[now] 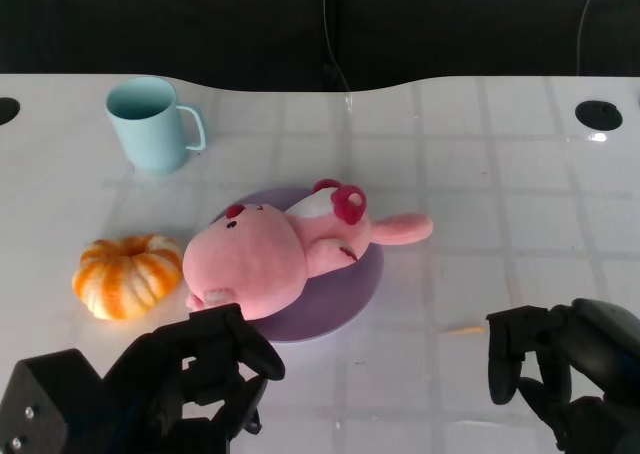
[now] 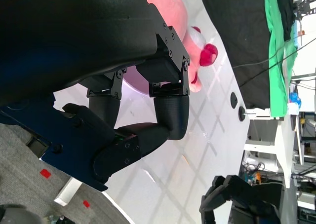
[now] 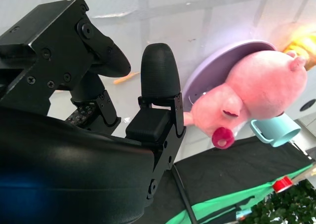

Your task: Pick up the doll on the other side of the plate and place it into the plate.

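Note:
The pink plush doll (image 1: 270,259) lies on its side across the purple plate (image 1: 350,299), head toward the left and one ear reaching out over the rim. My left hand (image 1: 200,374) sits just in front of the doll's head, fingers curled in, nothing in them. My right hand (image 1: 560,364) hangs off to the plate's right, apart from it and holding nothing. In the left wrist view the curled left hand (image 2: 148,130) is short of the doll (image 2: 197,51). The right wrist view shows the right hand (image 3: 148,100) with fingers apart, the doll (image 3: 256,91) and plate (image 3: 217,71) beyond.
A light blue cup (image 1: 150,124) stands at the back left. An orange pumpkin (image 1: 128,274) lies left of the plate, close to my left hand. A small orange scrap (image 1: 462,328) rests on the white table right of the plate. A round hole (image 1: 598,114) marks the far right.

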Robot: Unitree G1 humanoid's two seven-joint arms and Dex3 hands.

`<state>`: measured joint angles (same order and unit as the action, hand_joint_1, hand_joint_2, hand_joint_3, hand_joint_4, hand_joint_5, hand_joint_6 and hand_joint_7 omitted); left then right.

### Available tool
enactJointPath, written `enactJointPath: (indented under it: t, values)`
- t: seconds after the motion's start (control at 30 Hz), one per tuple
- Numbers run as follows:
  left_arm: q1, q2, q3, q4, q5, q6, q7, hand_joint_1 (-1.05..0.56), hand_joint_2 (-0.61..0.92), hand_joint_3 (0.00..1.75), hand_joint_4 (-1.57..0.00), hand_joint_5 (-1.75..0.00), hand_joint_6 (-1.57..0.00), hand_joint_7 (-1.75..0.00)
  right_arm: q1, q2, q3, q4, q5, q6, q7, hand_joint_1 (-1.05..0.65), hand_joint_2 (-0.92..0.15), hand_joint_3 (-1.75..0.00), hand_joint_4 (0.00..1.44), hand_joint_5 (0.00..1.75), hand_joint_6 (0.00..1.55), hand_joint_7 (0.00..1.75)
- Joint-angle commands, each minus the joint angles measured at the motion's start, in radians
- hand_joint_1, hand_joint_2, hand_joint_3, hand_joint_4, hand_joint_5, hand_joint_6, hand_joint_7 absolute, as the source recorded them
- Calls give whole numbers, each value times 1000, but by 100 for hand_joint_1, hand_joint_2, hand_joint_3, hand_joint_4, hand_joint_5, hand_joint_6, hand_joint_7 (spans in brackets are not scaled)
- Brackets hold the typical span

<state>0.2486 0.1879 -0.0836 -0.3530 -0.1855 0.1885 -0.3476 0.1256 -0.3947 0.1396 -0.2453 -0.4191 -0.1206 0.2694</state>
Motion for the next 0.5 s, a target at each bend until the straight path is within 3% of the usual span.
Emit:
enactJointPath:
  t: [0.03,0.5]
  values:
    - [6,4,-2,-13,17,-3,15,-34,58,106,-64,-175,-72,-138,-3,-30,-10,18,1,-21,1,1,-32,-135,88,175,80,150]
    - [2,5,9,-18,6,-2,5,-32,57,108,-64,-175,-71,-139,-21,-29,3,40,25,-32,21,5,-32,-135,88,175,82,146]
